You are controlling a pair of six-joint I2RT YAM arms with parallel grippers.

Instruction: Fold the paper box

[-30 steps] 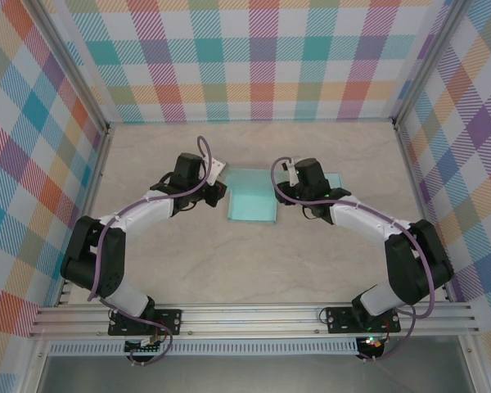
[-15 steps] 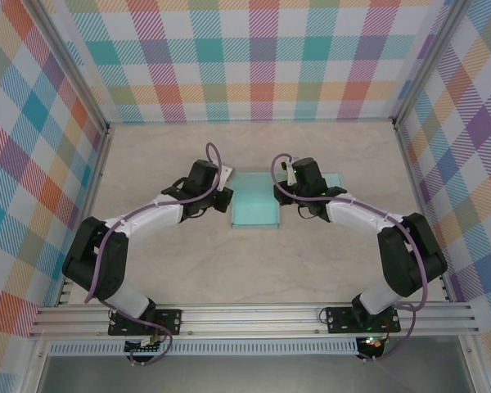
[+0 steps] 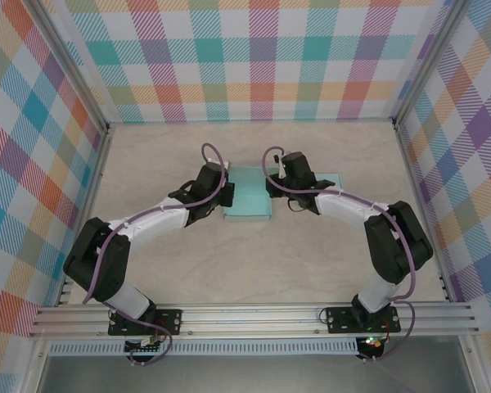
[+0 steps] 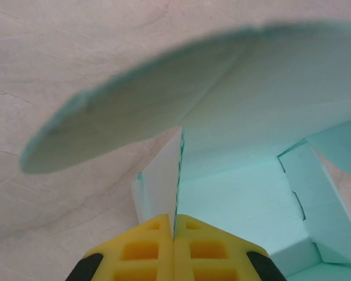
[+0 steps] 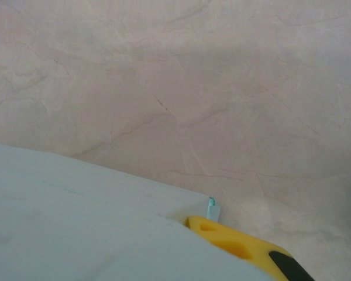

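The paper box (image 3: 247, 196) is a teal card tray lying open in the middle of the table, with a separate flat teal piece lying to its right. My left gripper (image 3: 222, 193) is at the box's left wall. In the left wrist view its yellow fingers (image 4: 146, 249) are shut on that thin upright wall (image 4: 168, 181), and a big blurred flap (image 4: 164, 99) hangs overhead. My right gripper (image 3: 278, 185) is at the box's right wall. There one yellow finger (image 5: 234, 243) presses against a pale paper panel (image 5: 76, 222) that hides the other finger.
Checked walls enclose the tan tabletop (image 3: 254, 262) at the back and on both sides. The aluminium rail (image 3: 254, 315) carrying both arm bases runs along the near edge. Bare table lies in front of the box.
The left gripper has stayed at the box's left wall, the right moving left to its right wall and closing. The box has shifted slightly left.
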